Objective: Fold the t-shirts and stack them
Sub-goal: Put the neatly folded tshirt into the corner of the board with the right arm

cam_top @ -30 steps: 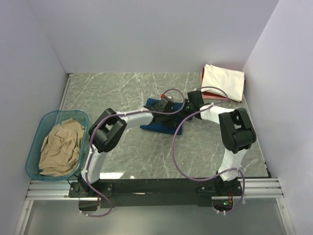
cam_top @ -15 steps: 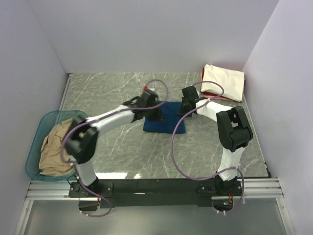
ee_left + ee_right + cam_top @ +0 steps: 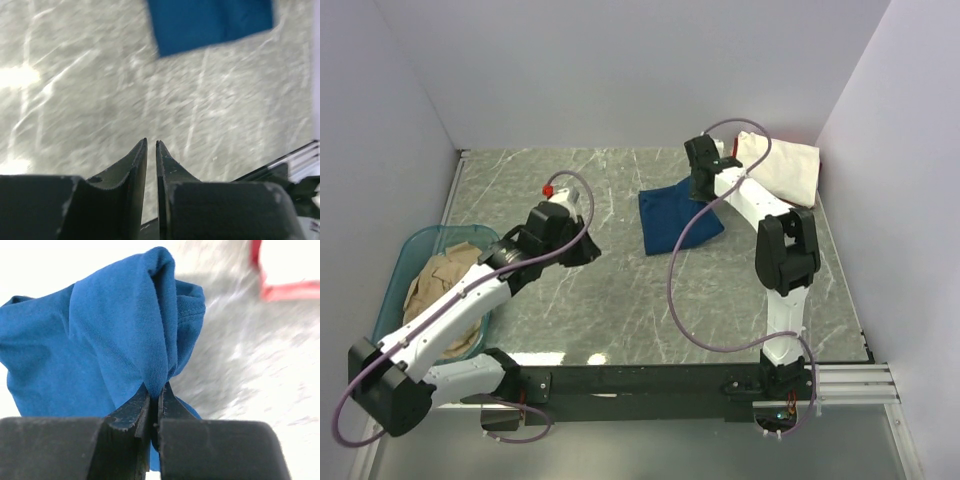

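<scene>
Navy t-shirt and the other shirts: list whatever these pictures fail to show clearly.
The navy t-shirt: left wrist view, blurred and cut off by the top edge; right wrist view, its pinched fold hidden between the right fingers.
The red t-shirt: right wrist view, only a blurred edge, cut off top right.
The tan t-shirt: top view, partly covered by the left arm.

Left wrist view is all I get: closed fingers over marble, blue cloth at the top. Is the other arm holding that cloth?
Observer: Yes, the right gripper is shut on a bunched fold of the navy shirt.
Operator: Where's the finished stack?
Observer: Far right corner, the cream shirt lying on the red shirt.
Operator: Anything left to fold?
Observer: A tan shirt, crumpled in the teal tub at the left.
</scene>
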### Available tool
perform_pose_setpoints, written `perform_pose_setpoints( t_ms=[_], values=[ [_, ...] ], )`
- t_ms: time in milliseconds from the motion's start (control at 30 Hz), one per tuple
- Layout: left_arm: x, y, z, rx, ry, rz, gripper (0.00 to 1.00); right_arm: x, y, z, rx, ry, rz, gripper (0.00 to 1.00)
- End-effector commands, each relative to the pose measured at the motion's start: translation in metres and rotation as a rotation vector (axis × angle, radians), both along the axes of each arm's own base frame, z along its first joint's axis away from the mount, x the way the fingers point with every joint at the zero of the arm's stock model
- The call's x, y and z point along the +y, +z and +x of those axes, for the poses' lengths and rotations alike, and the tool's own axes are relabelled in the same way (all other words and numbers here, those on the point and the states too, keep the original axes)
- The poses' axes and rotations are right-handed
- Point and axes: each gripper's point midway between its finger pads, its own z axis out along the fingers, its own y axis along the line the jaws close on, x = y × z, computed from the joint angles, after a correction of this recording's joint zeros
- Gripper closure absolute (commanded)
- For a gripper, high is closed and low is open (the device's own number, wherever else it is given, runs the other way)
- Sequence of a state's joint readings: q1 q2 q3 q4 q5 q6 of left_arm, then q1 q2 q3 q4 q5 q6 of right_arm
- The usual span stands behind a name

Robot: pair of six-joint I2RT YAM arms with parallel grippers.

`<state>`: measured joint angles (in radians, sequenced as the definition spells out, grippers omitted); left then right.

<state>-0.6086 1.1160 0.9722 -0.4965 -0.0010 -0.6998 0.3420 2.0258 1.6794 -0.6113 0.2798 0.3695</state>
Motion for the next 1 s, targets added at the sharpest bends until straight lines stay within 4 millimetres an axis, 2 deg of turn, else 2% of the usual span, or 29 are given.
perform_pose_setpoints(
  t_ms=[0, 33, 100, 133, 167, 200, 233, 267, 300, 333, 400, 433, 500, 633, 800, 967],
  values=[
    [0.023, -0.005, -0.011, -0.016, 0.004, 0.084, 0.82, -0.028, 0.030, 0.021, -0.041, -0.003, -0.188, 1.00],
    [0.025, -0.004, -0.014, -0.025, -0.009, 0.089, 0.82, -0.029, 0.045, 0.029, -0.069, -0.001, -0.204, 1.00],
    [0.031, -0.006, -0.016, -0.026, -0.005, 0.117, 0.83, -0.040, 0.051, 0.038, -0.077, -0.003, -0.292, 1.00],
    [0.034, -0.006, -0.016, -0.037, -0.009, 0.133, 0.84, -0.042, 0.062, 0.044, -0.097, -0.003, -0.307, 1.00],
    [0.036, -0.008, -0.017, -0.039, -0.010, 0.145, 0.84, -0.046, 0.068, 0.048, -0.102, 0.008, -0.333, 1.00],
    [0.040, -0.010, -0.015, -0.048, 0.000, 0.163, 0.84, -0.051, 0.064, 0.052, -0.090, 0.003, -0.348, 1.00],
    [0.043, -0.014, -0.016, -0.048, -0.005, 0.181, 0.84, -0.052, 0.076, 0.058, -0.111, -0.003, -0.346, 1.00],
    [0.044, -0.016, -0.015, -0.049, -0.006, 0.187, 0.85, -0.054, 0.079, 0.062, -0.116, 0.000, -0.345, 1.00],
    [0.045, -0.018, -0.015, -0.047, -0.011, 0.192, 0.85, -0.058, 0.077, 0.066, -0.110, -0.003, -0.346, 1.00],
    [0.045, -0.023, -0.016, -0.039, -0.020, 0.197, 0.86, -0.060, 0.087, 0.071, -0.130, -0.005, -0.343, 1.00],
    [0.042, -0.026, -0.016, -0.032, -0.031, 0.188, 0.86, -0.065, 0.086, 0.079, -0.125, -0.007, -0.348, 1.00],
    [0.040, -0.030, -0.018, -0.022, -0.043, 0.182, 0.87, -0.071, 0.098, 0.084, -0.144, -0.016, -0.351, 1.00],
    [0.039, -0.035, -0.019, -0.009, -0.049, 0.183, 0.87, -0.076, 0.098, 0.090, -0.146, -0.017, -0.353, 1.00],
    [0.040, -0.041, -0.021, 0.007, -0.055, 0.194, 0.87, -0.093, 0.117, 0.103, -0.211, -0.038, -0.326, 1.00],
    [0.038, -0.041, -0.022, 0.005, -0.066, 0.184, 0.87, -0.103, 0.144, 0.119, -0.304, -0.036, -0.333, 1.00],
    [0.039, -0.039, -0.023, -0.002, -0.067, 0.180, 0.87, -0.112, 0.169, 0.127, -0.372, -0.052, -0.346, 1.00]
  ],
)
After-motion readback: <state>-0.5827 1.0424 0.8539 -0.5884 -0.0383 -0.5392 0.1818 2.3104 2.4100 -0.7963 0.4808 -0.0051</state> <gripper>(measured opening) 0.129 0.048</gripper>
